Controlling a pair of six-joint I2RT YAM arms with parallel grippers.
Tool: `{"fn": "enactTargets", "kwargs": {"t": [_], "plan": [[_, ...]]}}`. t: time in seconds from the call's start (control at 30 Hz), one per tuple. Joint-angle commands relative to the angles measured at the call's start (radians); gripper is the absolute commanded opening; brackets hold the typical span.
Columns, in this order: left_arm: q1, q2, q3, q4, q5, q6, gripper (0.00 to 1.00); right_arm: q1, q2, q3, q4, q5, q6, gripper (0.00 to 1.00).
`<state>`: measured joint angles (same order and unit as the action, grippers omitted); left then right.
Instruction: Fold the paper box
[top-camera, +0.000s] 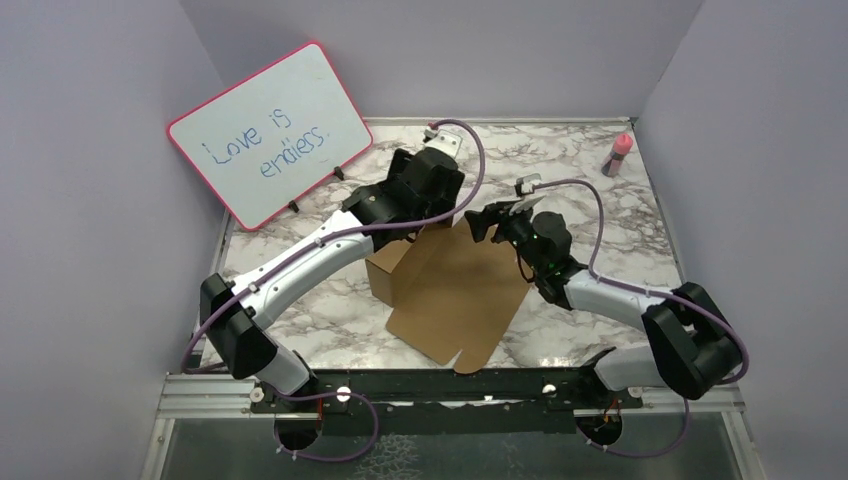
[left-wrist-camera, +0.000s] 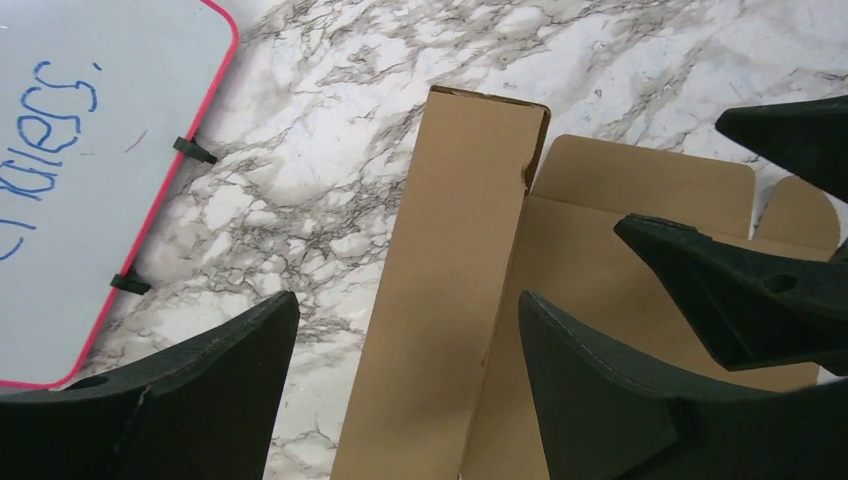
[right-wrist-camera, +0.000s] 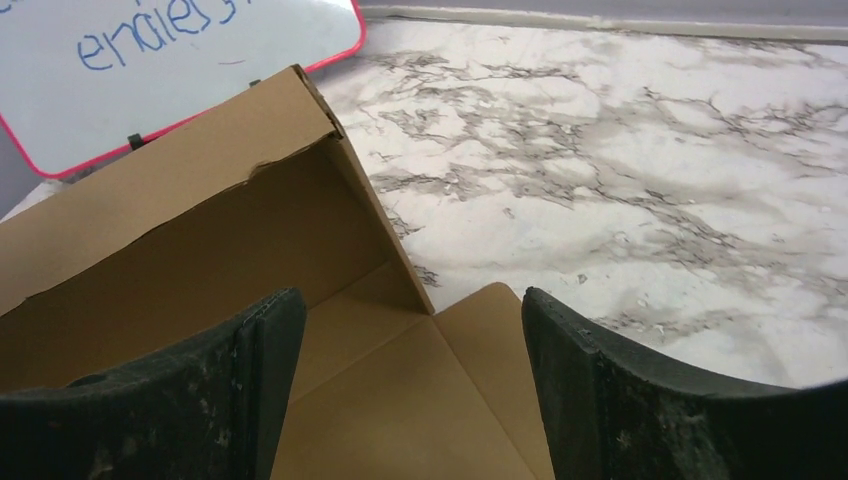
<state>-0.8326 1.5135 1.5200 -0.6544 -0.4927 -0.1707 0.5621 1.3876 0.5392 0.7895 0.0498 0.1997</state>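
Plain brown corrugated cardboard paper box (top-camera: 455, 300): probably light, stiff, crease-prone; best pinched at the raised wall's edge; left gripper (left-wrist-camera: 407, 300) and right gripper (right-wrist-camera: 412, 300) both spread wide, empty.

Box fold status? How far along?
Done: one wall of the box stands upright on its left side. In hand: nothing. The left gripper is open above that wall, and the right gripper is open over the inner corner. Left: the main panel lies unfolded, and the box is not closed.
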Motion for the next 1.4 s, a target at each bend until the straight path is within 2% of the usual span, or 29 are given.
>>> {"fn": "enactTargets", "kwargs": {"t": [0.0, 0.13, 0.37, 0.57, 0.8, 0.97, 1.1, 1.37], "plan": [[-0.08, 0.036, 0.041, -0.065, -0.206, 0.029, 0.81, 0.002, -0.1, -0.024, -0.194, 0.087, 0.069, 0.86], [-0.154, 0.076, 0.054, -0.112, -0.295, 0.006, 0.81, 0.002, -0.196, -0.072, -0.293, 0.109, 0.104, 0.87], [-0.219, 0.133, 0.031, -0.271, -0.442, -0.109, 0.81, 0.001, -0.349, -0.161, -0.333, 0.19, 0.12, 0.9], [-0.243, 0.177, 0.003, -0.431, -0.556, -0.24, 0.81, 0.001, -0.368, -0.177, -0.325, 0.205, 0.115, 0.91], [-0.243, 0.237, -0.048, -0.442, -0.597, -0.282, 0.79, 0.001, -0.392, -0.176, -0.324, 0.2, 0.12, 0.92], [-0.233, 0.277, -0.041, -0.449, -0.646, -0.278, 0.69, 0.001, -0.427, -0.182, -0.329, 0.205, 0.112, 0.92], [-0.211, 0.277, -0.031, -0.453, -0.662, -0.275, 0.44, 0.0, -0.462, -0.18, -0.338, 0.207, 0.108, 0.92], [-0.158, 0.242, -0.03, -0.451, -0.617, -0.261, 0.24, 0.0, -0.546, -0.132, -0.419, 0.182, 0.065, 0.93]]}}
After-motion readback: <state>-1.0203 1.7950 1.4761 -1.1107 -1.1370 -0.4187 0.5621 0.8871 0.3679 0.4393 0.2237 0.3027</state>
